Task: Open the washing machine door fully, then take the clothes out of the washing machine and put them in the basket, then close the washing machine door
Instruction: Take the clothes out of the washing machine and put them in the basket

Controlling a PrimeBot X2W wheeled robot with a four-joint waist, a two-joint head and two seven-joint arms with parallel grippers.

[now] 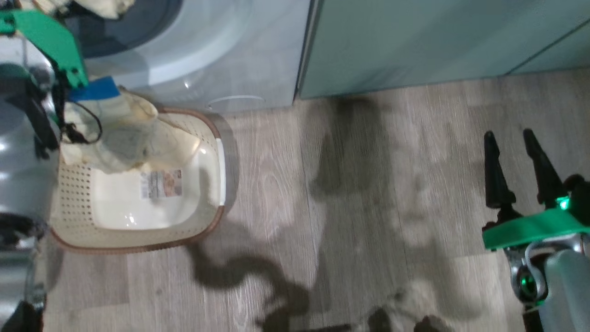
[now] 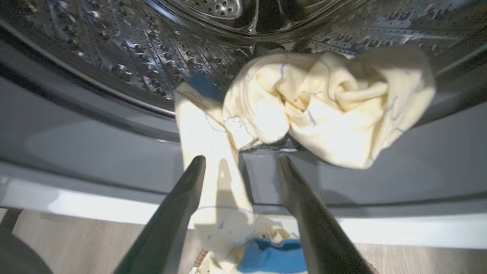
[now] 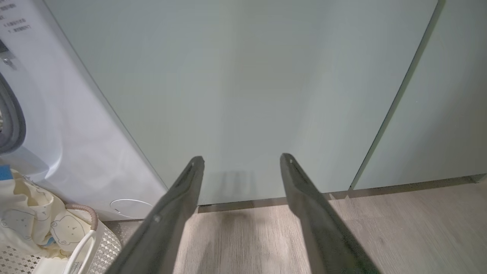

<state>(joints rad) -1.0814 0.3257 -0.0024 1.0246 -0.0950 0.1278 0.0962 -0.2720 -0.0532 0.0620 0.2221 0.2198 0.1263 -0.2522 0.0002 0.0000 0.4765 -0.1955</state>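
The washing machine [image 1: 221, 55] stands at the top left, and its door is out of view. In the left wrist view the steel drum [image 2: 125, 57] lies open. A bunch of cream clothes [image 2: 335, 110] rests on the drum's lip, one strip hanging down over the grey ring. My left gripper [image 2: 241, 160] is open just before that strip, not gripping it. The cream basket [image 1: 138, 246] sits on the floor under the opening. A garment [image 1: 124, 133] is draped over its far rim. My right gripper [image 1: 509, 136] hovers open and empty over the floor at the right.
Sage-green cabinet doors [image 3: 247, 87] run to the right of the washer. My left forearm [image 1: 18, 161] crosses the basket's left side. Wood floor [image 1: 368, 207] lies between the basket and my right arm. The basket's white handle [image 3: 81, 247] shows at the right wrist view's lower left.
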